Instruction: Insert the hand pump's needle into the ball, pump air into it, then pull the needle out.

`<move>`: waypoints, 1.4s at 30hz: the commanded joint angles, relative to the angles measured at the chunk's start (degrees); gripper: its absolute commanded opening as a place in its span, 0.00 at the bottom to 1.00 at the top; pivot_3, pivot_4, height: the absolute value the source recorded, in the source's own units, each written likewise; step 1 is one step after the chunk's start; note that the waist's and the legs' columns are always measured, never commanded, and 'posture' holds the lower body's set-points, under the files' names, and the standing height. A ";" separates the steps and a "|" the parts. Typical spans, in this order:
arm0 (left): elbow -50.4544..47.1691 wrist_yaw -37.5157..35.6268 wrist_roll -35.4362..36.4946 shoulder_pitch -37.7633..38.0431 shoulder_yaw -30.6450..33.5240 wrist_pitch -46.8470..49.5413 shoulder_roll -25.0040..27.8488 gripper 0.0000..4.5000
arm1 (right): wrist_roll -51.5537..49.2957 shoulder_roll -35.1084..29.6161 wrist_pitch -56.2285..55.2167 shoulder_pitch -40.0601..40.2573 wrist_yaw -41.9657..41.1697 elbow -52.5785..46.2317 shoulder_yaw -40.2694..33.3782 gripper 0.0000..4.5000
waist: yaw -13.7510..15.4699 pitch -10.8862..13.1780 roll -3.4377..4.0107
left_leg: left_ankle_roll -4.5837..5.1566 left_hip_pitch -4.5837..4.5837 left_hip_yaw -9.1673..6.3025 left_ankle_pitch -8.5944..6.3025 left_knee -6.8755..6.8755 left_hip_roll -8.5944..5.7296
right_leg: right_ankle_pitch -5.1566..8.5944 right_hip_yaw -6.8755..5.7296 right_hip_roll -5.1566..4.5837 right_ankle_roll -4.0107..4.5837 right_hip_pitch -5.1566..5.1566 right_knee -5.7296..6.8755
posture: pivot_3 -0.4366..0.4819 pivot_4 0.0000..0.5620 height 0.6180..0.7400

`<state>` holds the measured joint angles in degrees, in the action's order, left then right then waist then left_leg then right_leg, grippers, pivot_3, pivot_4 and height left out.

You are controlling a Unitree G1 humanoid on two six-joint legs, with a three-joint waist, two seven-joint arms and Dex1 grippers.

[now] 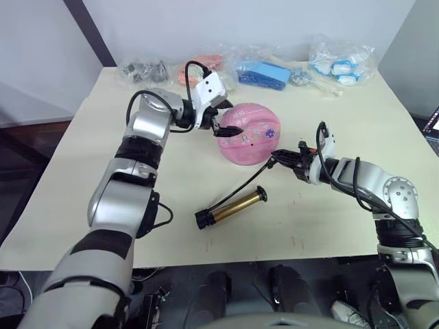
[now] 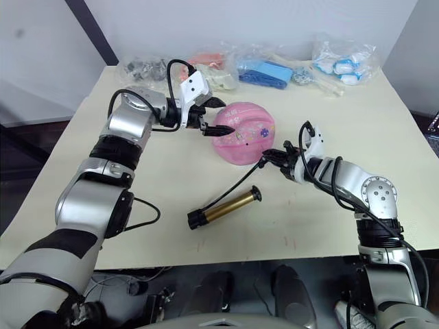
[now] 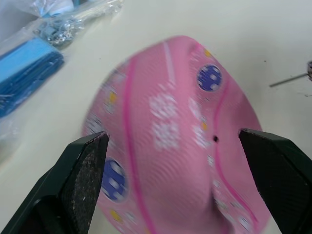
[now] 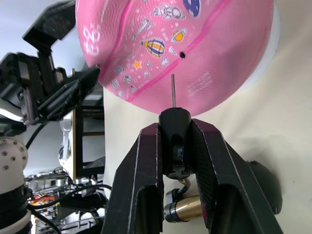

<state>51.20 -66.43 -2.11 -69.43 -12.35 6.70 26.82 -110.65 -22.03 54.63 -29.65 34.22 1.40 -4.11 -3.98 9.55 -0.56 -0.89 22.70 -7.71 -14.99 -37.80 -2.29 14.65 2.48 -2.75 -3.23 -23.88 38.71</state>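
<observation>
Needle (image 4: pixel 173 90), clamped by its fitting in your right gripper (image 4: pixel 176 141), sits just short of the ball (image 4: pixel 195 48); aim at the valve hole (image 4: pixel 182 55), left gripper (image 3: pixel 180 141) open around it.

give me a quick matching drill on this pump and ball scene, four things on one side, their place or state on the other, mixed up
Things:
1. ball
2. needle
3. hand pump
4. left gripper

States:
a. lying on its side on the table, nearest the robot
b. open, fingers either side of the ball
c. pink, dented, resting mid-table
d. held in the right gripper, tip just short of the ball's small black hole

Pairs: 1-c, 2-d, 3-a, 4-b
</observation>
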 commanded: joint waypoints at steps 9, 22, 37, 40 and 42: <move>1.59 4.33 -5.29 0.81 -1.77 -7.88 -0.35 0.71 | 4.01 3.82 -0.92 -3.21 -1.07 3.29 -0.22 0.07 | 0.03 0.00 0.01 | 0.00 -0.01 -0.01 0.00 -0.34 -0.01 | 0.00 0.03 0.03 0.00 0.01 0.25 | 0.48 0.27 1.00; 3.04 3.73 -4.18 0.92 0.27 -5.91 -1.17 0.00 | 7.71 9.20 -1.18 -5.93 -1.14 4.85 -0.57 0.07 | -0.11 0.00 0.01 | 0.00 0.00 -0.02 0.00 -0.35 -0.02 | -0.01 0.02 0.04 0.00 0.00 0.28 | 0.48 0.27 1.00; 1.05 3.57 -3.74 2.16 0.52 -6.67 -1.27 0.00 | 9.66 12.02 -0.44 -6.63 2.04 7.66 -2.26 0.07 | -0.10 0.00 0.01 | 0.00 0.00 -0.03 0.00 -0.37 -0.02 | -0.01 0.02 0.04 0.00 0.00 0.29 | 0.48 0.27 1.00; 1.01 3.67 -3.82 2.24 0.61 -7.02 -1.33 0.00 | 9.69 12.12 -0.15 -6.82 2.21 8.07 -2.65 0.07 | -0.10 0.00 0.01 | 0.00 0.00 -0.03 0.00 -0.37 -0.02 | -0.01 0.02 0.04 0.00 0.00 0.28 | 0.48 0.27 1.00; 0.90 3.74 -3.77 2.31 0.69 -7.07 -1.37 0.00 | 9.66 11.99 0.36 -6.94 2.32 8.29 -2.70 0.07 | -0.10 0.00 0.01 | 0.00 0.00 -0.03 0.00 -0.37 -0.02 | -0.01 0.02 0.04 0.00 0.00 0.28 | 0.48 0.27 1.00</move>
<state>53.94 -62.49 -6.49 -67.12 -12.47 0.39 25.41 -100.29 -10.24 54.33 -35.63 36.64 10.34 -5.56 -4.08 9.55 -0.55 -0.89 22.70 -7.74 -15.00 -38.17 -2.31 14.64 2.50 -2.71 -3.23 -23.88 39.00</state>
